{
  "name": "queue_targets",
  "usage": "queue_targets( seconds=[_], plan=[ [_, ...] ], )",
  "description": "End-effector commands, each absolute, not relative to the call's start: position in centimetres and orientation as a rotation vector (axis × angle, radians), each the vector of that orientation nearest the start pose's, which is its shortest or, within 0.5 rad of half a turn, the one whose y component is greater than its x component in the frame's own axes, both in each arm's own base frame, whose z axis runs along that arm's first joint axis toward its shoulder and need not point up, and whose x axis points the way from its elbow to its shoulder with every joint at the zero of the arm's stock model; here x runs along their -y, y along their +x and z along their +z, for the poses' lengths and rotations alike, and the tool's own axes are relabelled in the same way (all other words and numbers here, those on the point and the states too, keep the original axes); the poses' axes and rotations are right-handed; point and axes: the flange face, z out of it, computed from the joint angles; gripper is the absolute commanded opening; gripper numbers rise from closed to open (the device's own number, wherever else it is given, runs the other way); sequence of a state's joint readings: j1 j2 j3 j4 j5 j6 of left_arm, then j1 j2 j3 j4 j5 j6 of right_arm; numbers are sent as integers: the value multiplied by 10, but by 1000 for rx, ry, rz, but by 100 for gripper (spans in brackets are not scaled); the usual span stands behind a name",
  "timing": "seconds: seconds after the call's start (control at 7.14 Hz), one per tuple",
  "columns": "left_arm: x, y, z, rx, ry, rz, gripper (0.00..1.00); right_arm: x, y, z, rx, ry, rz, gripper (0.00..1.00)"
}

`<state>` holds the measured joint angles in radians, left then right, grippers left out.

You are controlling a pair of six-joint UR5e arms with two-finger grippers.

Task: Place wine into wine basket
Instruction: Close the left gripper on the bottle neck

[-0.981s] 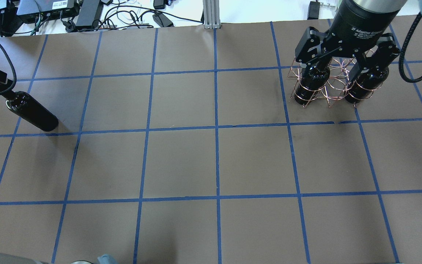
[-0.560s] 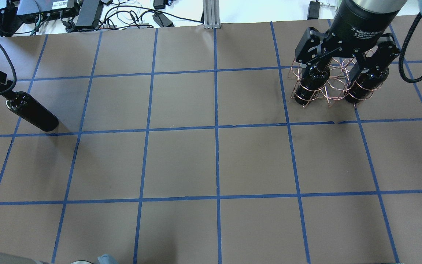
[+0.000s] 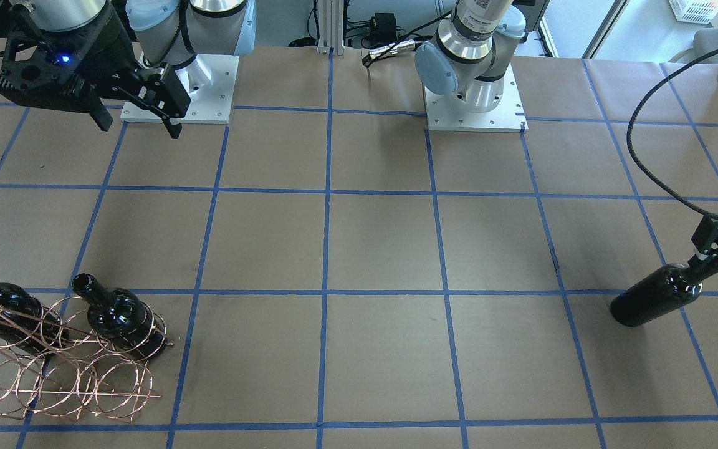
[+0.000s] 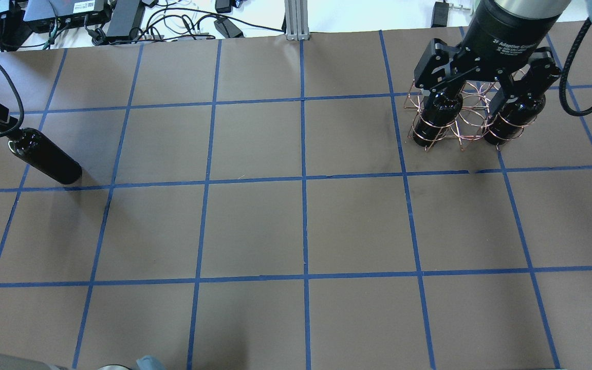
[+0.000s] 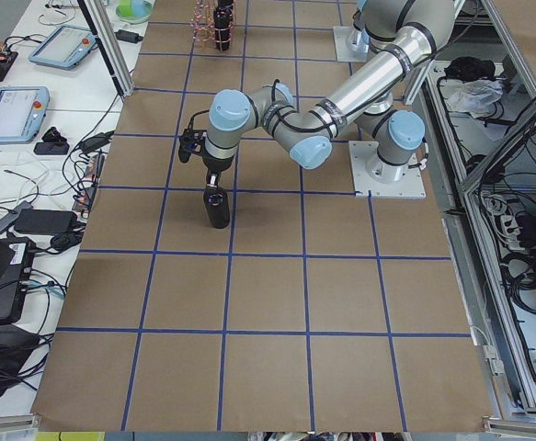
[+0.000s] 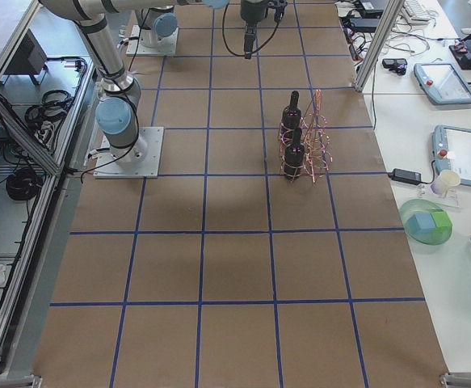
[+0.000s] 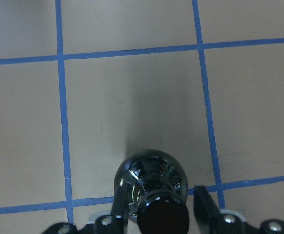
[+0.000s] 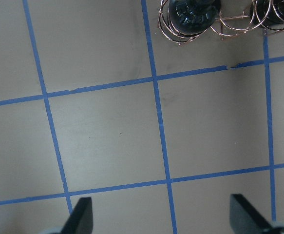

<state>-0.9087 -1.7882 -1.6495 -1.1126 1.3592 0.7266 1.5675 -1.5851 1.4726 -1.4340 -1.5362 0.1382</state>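
A near-black wine bottle (image 4: 47,156) stands upright on the table at the far left, also in the front view (image 3: 655,299) and the left wrist view (image 7: 151,180). My left gripper (image 4: 7,127) sits over its neck. Its fingers (image 7: 205,207) flank the neck with a gap, so it is open. The copper wire wine basket (image 4: 463,123) stands at the far right and holds two more bottles (image 4: 432,121) (image 4: 512,121). My right gripper (image 4: 468,90) hovers high beside the basket, open and empty (image 8: 161,217).
The table is brown paper with a blue tape grid. Cables and electronics (image 4: 70,15) lie past the far edge. A metal post (image 4: 296,18) stands at the back centre. Both arm bases (image 3: 474,93) sit on the robot's side.
My left gripper has dropped slightly lower around the bottle's neck. The bottle, the basket and the right gripper have not visibly moved.
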Motion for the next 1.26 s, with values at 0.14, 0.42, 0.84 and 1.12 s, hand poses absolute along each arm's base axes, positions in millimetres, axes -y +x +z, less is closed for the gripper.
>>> queue_targets(
  seconds=[0.14,0.42,0.84,1.12],
  plan=[
    [552,235,380,-3177,127,-411,38,481,135,529,-3100,222,44,100],
    [552,235,381,-3174,129,-413,16,482,135,528,-3100,213,44,100],
    [547,209,424,-3132,105,-469,13,482,135,529,-3104,208,39,100],
    [531,134,466,-3146,-4,-431,13,485,135,528,-3101,215,25,100]
  ],
)
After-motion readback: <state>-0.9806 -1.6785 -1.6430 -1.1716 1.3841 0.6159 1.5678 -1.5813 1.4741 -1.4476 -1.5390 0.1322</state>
